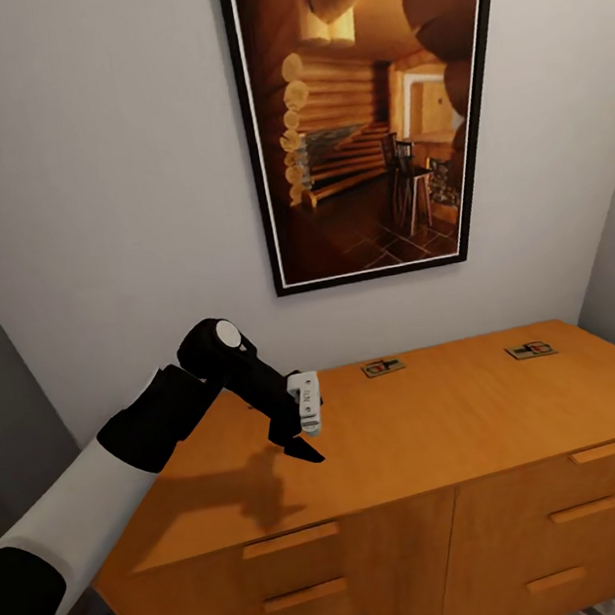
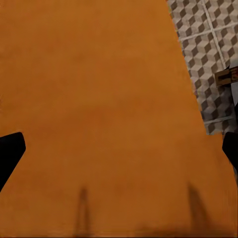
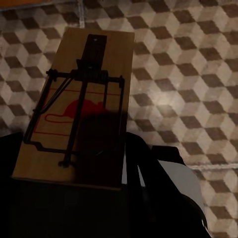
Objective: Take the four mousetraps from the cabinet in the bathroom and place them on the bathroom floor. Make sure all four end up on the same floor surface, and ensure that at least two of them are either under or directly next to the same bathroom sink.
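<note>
Two mousetraps lie on the cabinet top. Left claw spread wide, empty. Right claw grips a third mousetrap above the bathroom floor.

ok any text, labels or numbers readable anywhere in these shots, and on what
None can be read.
Mousetrap in the right gripper: red outline and red blotch on the wood, no letters.
Two mousetraps on the cabinet top: too small to tell any print.
Framed picture on the wall: a log-cabin interior, no caption.
Left gripper, cabinet, floor tiles: no markings.
</note>
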Robot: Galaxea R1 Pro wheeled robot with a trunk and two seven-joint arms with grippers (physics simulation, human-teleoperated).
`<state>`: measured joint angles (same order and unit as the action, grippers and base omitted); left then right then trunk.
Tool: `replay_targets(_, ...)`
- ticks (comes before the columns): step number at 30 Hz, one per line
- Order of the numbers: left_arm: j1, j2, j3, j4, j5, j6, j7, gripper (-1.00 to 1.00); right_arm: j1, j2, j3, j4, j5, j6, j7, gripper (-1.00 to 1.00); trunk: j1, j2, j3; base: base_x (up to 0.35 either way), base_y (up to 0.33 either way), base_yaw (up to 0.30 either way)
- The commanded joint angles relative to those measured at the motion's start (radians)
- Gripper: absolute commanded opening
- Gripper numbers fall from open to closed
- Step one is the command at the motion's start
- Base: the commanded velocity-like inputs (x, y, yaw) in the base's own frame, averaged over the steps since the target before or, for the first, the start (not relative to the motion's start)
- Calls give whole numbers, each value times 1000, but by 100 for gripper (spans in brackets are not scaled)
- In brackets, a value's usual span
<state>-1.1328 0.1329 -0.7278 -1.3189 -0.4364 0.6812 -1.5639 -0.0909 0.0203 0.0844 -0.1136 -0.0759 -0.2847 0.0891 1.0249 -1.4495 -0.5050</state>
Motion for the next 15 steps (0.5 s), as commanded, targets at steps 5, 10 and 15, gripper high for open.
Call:
replay_targets(5, -1, 1, -2, -3, -7, 11, -7, 100, -1, 0, 8, 1, -12, -4, 4, -100, 0, -1, -1, 93, 228, 0)
replay_targets(10, -1, 1, -2, -2, -7, 11, -7, 100, 0, 0, 8, 2, -12, -4, 4, -100, 0, -1, -1, 123, 255, 0)
replay_targets(15, -1, 1, -3, -2, -7, 11, -7, 100, -1, 0, 9, 2, -12, -4, 4, -100, 0, -1, -1, 69, 98, 0)
